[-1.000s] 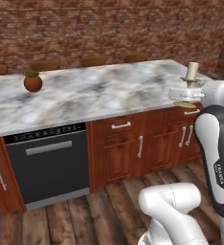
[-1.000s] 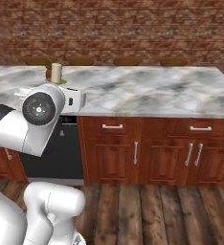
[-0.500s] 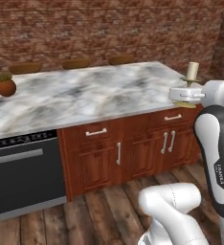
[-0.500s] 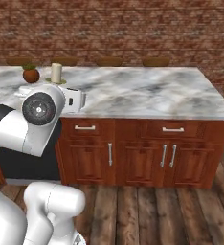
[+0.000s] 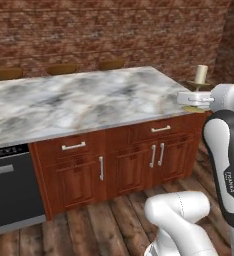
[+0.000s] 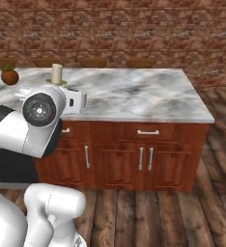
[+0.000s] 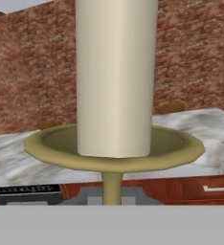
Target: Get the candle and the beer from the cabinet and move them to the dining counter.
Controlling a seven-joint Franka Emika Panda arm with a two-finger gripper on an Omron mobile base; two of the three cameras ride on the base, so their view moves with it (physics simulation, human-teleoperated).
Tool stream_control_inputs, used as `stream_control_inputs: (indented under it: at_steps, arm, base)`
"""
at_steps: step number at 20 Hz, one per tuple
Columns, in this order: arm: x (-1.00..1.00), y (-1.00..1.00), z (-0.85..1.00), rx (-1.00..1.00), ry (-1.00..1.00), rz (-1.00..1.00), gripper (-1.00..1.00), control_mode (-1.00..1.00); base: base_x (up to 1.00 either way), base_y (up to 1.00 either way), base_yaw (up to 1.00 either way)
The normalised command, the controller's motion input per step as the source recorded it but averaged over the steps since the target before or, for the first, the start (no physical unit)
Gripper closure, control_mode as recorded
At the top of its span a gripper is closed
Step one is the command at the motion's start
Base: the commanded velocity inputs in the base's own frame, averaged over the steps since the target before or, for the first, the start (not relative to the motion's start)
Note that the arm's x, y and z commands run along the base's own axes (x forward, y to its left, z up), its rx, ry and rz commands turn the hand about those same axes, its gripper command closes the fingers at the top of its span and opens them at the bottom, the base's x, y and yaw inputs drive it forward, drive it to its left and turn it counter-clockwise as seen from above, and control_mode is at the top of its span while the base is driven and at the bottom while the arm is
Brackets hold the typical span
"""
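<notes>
From the left base view, the short cream-white candle on its brass-yellow candlestick [image 5: 201,75] stands straight up in the gripper [image 5: 193,98], just past the right end of the long white-grey marble surface [image 5: 79,102]. The surface lies to the candle's left.

From the right base view, the candle [image 6: 57,73] shows against the far left part of the surface [image 6: 134,94], not yet touching it.

From the hand view, the candle [image 7: 116,76] stands tall. The gripper is closed tight on its thin stem.
</notes>
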Motion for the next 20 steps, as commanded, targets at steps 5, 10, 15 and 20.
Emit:
stream_control_inputs:
  at_steps: [5, 10, 15, 20]
  arm:
    - [0.00, 0.00, 0.00, 0.00, 0.00, 0.00, 1.00, 1.00]
    - [0.00, 0.00, 0.00, 0.00, 0.00, 0.00, 1.00, 1.00]
    - [0.00, 0.00, 0.00, 0.00, 0.00, 0.00, 1.00, 1.00]
    - [0.00, 0.00, 0.00, 0.00, 0.00, 0.00, 1.00, 1.00]
  base:
    - [0.41, -0.63, 0.00]
    - [0.40, -0.64, 0.00]
    - [0.39, -0.65, 0.00]
    - [0.39, -0.65, 0.00]
